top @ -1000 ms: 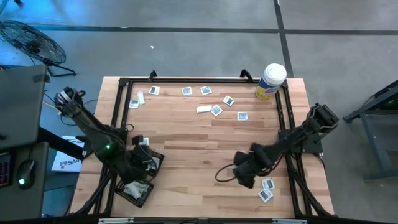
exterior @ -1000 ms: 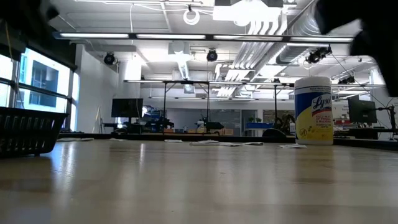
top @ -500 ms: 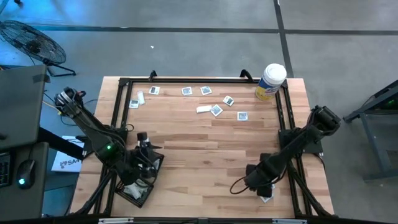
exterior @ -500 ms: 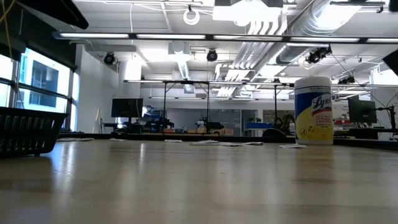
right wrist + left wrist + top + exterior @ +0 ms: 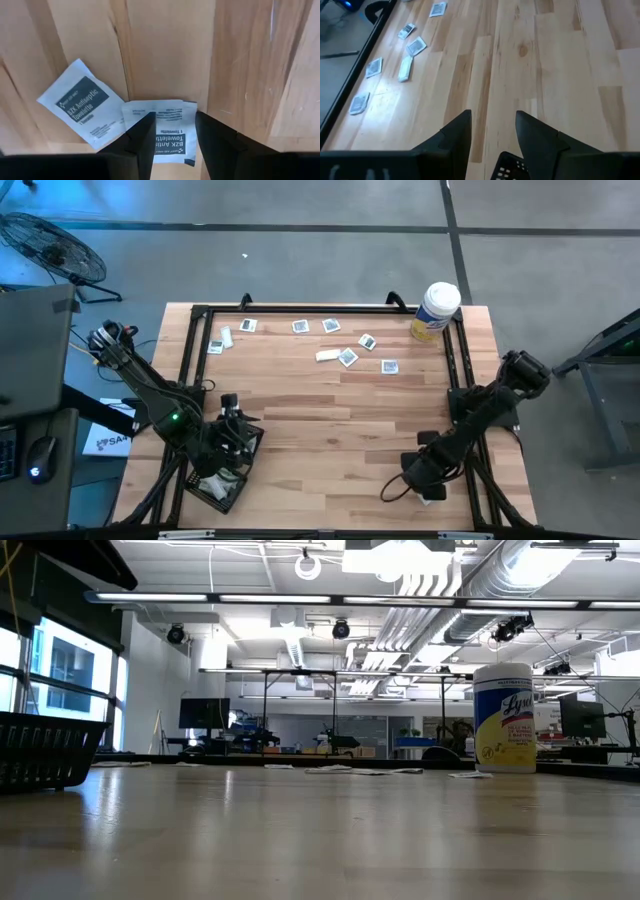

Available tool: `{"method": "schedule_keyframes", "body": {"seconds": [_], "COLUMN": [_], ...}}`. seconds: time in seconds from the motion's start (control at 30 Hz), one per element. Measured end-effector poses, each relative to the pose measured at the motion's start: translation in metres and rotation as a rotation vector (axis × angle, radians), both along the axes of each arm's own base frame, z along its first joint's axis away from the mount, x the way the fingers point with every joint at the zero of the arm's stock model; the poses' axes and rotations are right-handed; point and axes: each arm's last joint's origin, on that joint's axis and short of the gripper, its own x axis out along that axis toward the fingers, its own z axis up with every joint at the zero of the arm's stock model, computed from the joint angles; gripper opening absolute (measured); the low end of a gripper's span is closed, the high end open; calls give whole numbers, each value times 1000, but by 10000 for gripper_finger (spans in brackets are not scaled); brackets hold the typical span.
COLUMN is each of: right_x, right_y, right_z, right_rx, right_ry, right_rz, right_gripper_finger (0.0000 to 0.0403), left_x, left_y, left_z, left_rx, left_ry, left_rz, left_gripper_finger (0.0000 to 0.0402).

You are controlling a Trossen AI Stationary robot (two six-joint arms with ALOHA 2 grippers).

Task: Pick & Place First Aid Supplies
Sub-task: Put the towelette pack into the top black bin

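My right pincer (image 5: 172, 132), at the lower right of the high view, hangs low over two towelette packets on the table (image 5: 330, 420); its fingers (image 5: 142, 137) stand apart, straddling the near packet (image 5: 165, 132) without yet clamping it. The second packet (image 5: 82, 102) lies just beside the first, seemingly touching or slightly overlapping its edge, toward the left of the wrist view. My left pincer (image 5: 232, 435) waits at the lower left of the high view above a mesh tray (image 5: 218, 488), jaws parted and holding nothing. The remaining packets (image 5: 347, 357) lie scattered along the upper middle of the high view, well apart from both pincers, near a canister (image 5: 435, 310) at the upper right. Risks, as I judge them: the packet is thin and flat against the wood, so my fingertips may close above it and slide off; the neighbouring packet may be dragged along or lifted with it; and pressing down too hard may jam my fingers against the boards.
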Motion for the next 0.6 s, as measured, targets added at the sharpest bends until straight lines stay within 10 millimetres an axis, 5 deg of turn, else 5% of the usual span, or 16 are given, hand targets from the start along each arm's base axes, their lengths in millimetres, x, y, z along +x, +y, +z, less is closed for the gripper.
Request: {"method": "schedule_keyframes", "body": {"seconds": [0.27, 0.6], "right_x": [1, 40], "right_y": [-1, -22], "right_z": [2, 9], "right_rx": [-83, -160], "right_ry": [-59, -274], "right_rz": [5, -29], "right_gripper_finger": [133, 133], "left_x": [0, 0], "left_y": [0, 0], "left_z": [0, 0], "left_rx": [-10, -5], "left_ry": [-6, -6], "left_rz": [11, 13], "left_gripper_finger": [150, 150]}}
